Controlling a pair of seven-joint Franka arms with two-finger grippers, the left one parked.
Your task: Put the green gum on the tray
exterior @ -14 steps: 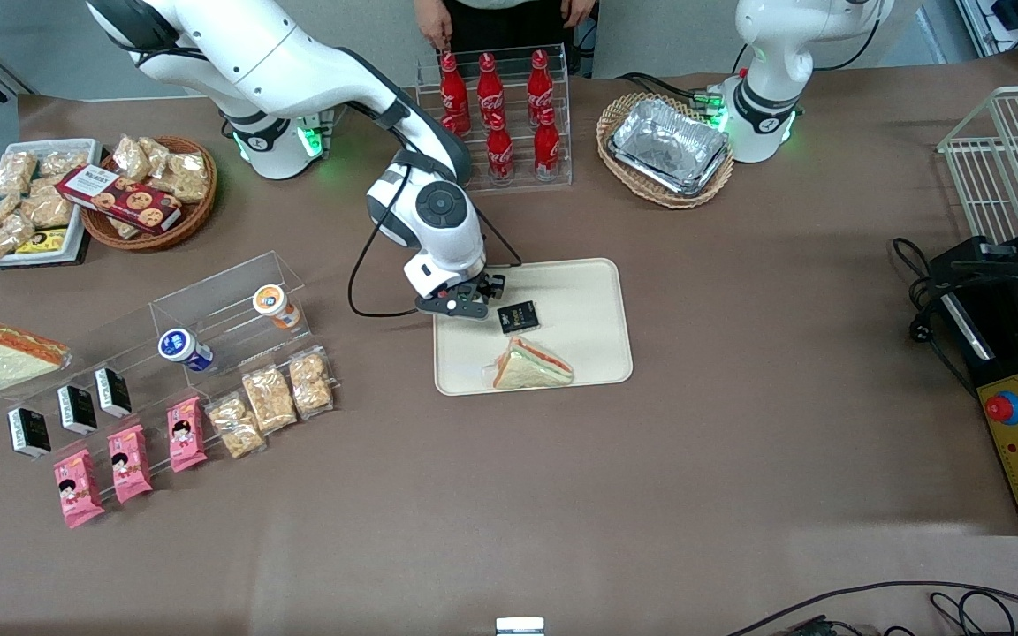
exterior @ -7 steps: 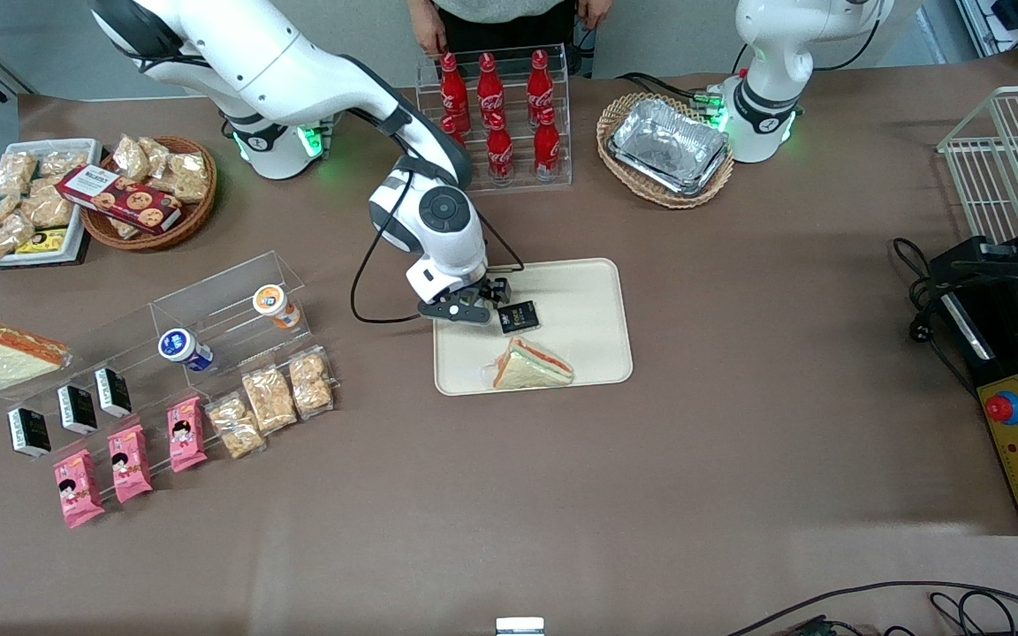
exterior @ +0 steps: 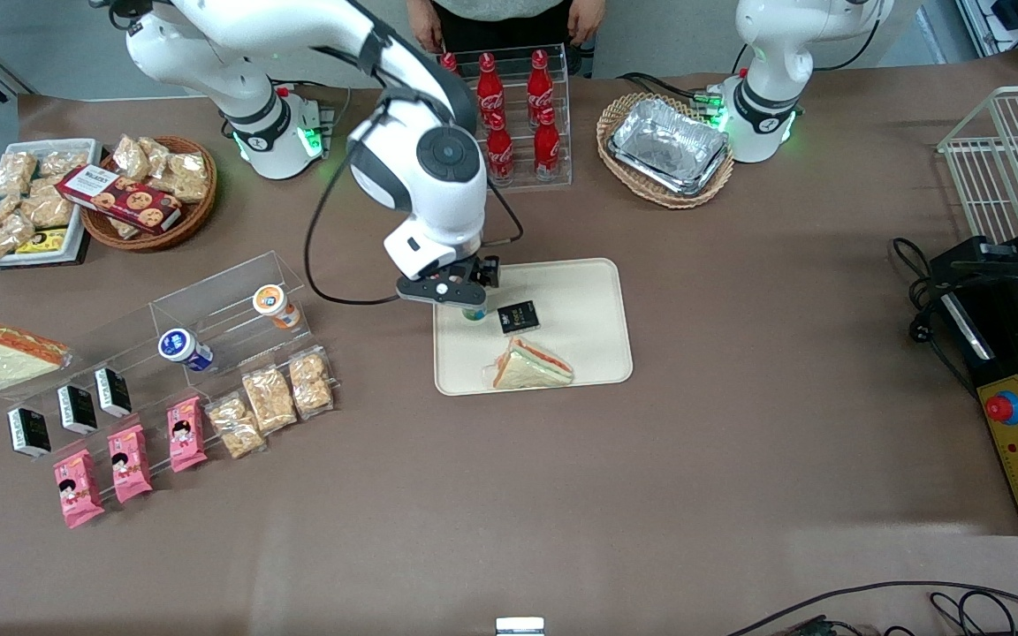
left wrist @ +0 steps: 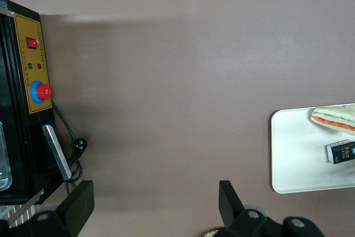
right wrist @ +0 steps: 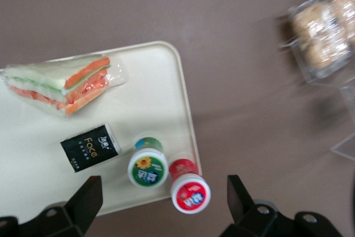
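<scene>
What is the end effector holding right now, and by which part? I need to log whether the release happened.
Nothing. The end effector is open, raised above the green gum, which stands upright on the tray beside a red-capped bottle.

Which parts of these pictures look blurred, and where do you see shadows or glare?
Right wrist view: the snack packs are smeared, while the green gum on the tray is sharp. The open gripper hangs above it. Front view: the foil trays shine, and soft shadow lies under the arm beside the gum.
</scene>
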